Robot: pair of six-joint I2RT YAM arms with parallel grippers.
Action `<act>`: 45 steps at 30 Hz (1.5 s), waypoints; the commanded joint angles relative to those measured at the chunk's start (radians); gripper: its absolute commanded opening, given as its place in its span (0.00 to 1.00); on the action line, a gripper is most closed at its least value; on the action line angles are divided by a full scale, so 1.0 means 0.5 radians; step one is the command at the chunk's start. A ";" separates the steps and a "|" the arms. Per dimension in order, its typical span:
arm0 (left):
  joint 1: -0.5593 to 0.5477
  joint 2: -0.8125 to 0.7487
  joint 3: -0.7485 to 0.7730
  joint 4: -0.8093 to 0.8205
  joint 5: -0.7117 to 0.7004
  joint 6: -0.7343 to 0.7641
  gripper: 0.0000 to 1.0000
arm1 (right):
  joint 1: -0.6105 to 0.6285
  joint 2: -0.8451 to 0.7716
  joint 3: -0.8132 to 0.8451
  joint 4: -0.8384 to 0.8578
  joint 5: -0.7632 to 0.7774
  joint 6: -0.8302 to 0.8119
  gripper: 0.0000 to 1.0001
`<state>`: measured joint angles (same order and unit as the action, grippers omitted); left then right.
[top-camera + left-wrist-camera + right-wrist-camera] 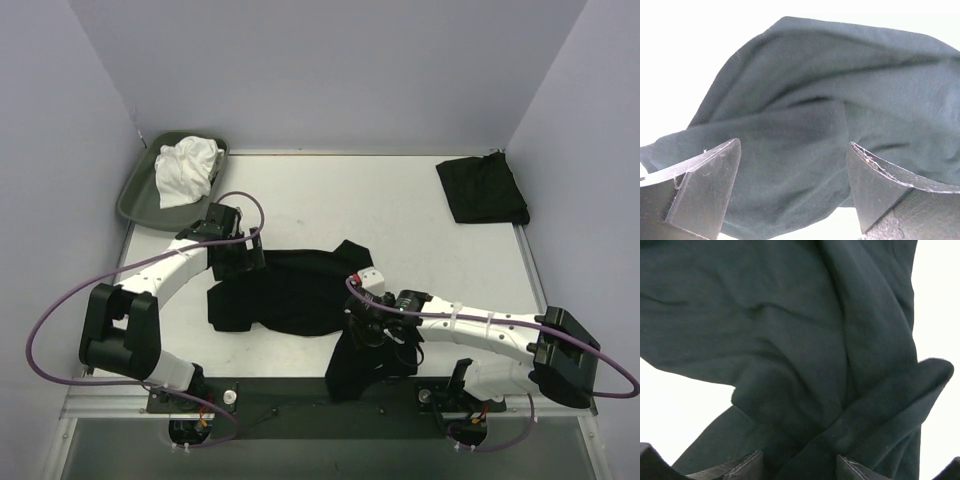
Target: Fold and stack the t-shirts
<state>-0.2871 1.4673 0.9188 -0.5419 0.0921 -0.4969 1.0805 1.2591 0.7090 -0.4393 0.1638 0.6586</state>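
Flattening the crumpled t-shirt (290, 290) at mid-counter (350, 200).
Left claw (792, 145) gapes empty over the cloth. Right claw (797, 462) is half-closed around a bunched fold (grip uncertain). Next, both should pinch and pull apart.

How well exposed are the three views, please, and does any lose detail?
Top view: evenly lit, but the middle black shirt is a near-flat dark patch on the table. Left wrist view: table blown out white, creases visible. Right wrist view: same glare.
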 commanded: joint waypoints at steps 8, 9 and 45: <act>0.120 0.185 0.239 0.074 0.076 -0.016 0.95 | 0.023 -0.186 -0.154 -0.186 0.129 0.382 0.00; 0.120 0.191 0.246 0.068 0.092 -0.016 0.94 | 0.026 -0.208 -0.148 -0.226 0.163 0.407 0.00; 0.132 -0.655 0.151 -0.036 0.181 0.027 0.94 | -0.803 0.056 1.552 -0.754 0.420 -0.403 0.00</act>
<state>-0.2295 1.1893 1.0042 -0.5537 0.1802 -0.4938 0.6178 1.2984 1.4441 -0.8379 0.4377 0.4725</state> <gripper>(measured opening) 0.937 0.039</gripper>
